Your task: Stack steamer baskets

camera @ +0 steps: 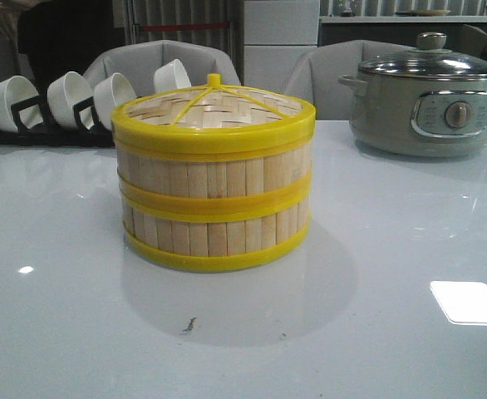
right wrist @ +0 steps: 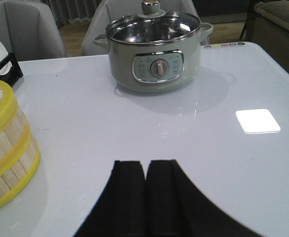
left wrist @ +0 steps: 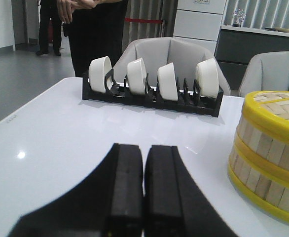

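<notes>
Both grippers, left (left wrist: 143, 190) and right (right wrist: 145, 195), rested pressed together, holding nothing.
We judged our stacking done: at frame centre the steamer baskets (camera: 214, 208) sat one atop the other, lid (camera: 213, 110) on; beyond, bowl rack (camera: 44, 125) upper left, pot (camera: 426, 104) upper right.

Neither gripper appears in your front view. In both wrist views, each gripper's base is cut off by the frame edge. The steamer baskets (left wrist: 268, 158) are cropped beside the left gripper (left wrist: 143, 182), and likewise beside the right gripper (right wrist: 145, 197). Their interiors are hidden beneath the lid (camera: 213, 112). The pot (camera: 426, 104) is cropped in your front view; its panel markings are too small to read.
</notes>
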Tool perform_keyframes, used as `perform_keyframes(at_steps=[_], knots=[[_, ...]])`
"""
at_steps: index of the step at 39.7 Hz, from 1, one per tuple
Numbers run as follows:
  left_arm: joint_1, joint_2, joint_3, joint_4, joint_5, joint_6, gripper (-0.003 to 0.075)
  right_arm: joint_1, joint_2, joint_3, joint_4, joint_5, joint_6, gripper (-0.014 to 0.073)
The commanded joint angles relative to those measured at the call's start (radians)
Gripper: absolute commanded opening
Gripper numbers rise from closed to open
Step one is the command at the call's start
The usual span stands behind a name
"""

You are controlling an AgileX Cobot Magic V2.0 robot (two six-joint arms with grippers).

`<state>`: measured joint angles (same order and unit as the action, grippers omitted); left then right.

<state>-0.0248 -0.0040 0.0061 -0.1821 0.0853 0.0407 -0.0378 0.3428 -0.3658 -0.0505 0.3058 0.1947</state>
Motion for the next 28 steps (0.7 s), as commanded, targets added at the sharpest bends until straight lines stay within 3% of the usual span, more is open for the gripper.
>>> perform_keyframes(at_steps=[1,7,13,28], knots=[[0.0,-0.014,0.001,-0.003,-0.085,-0.006,0.0095,-0.006,0.005,-0.029,-0.006,-0.088,-0.012,0.0055],[0.0,-0.014,0.001,-0.018,-0.098,-0.011,0.0095,-0.006,0.005,-0.029,-0.006,-0.088,-0.012,0.0055],[0.0,-0.014,0.001,0.121,-0.109,-0.131,0.0095,-0.006,0.005,-0.029,-0.006,-0.088,-0.012,0.0055],[0.0,-0.014,0.001,0.14,-0.116,-0.138,0.0095,-0.006,0.005,-0.029,-0.006,-0.088,-0.012,0.0055]])
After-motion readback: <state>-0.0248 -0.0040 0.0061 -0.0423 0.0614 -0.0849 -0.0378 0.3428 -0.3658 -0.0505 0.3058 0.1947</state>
